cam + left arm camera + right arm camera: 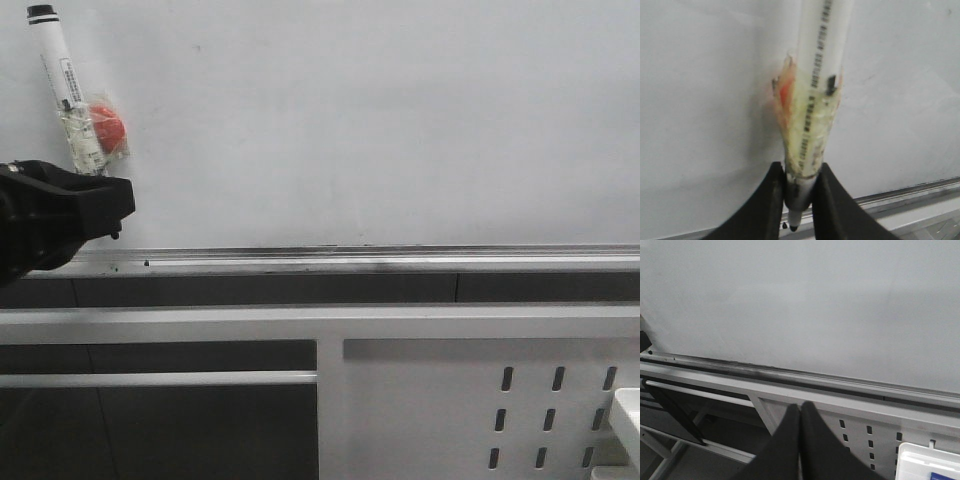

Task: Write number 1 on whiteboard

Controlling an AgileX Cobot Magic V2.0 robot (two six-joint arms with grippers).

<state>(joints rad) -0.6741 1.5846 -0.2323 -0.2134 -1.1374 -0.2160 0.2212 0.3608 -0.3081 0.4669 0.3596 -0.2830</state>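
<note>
Fingers of the left gripper (112, 205) are clamping a white marker (62, 85) near its tip, its black-capped end rising above the jaws against the whiteboard (380, 120). Below the gripper, the silvery rail (350, 257) is running along the board's lower edge. Rightward, the right gripper (799, 412) is holding nothing, jaws pressed together, facing the perforated frame (860, 432). No stroke is showing.

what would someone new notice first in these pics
The white marker, wrapped in clear tape with a red blob, standing up from the black left gripper at the far left. Behind it, the big whiteboard shows no stroke. The right gripper hangs shut near the perforated frame.
</note>
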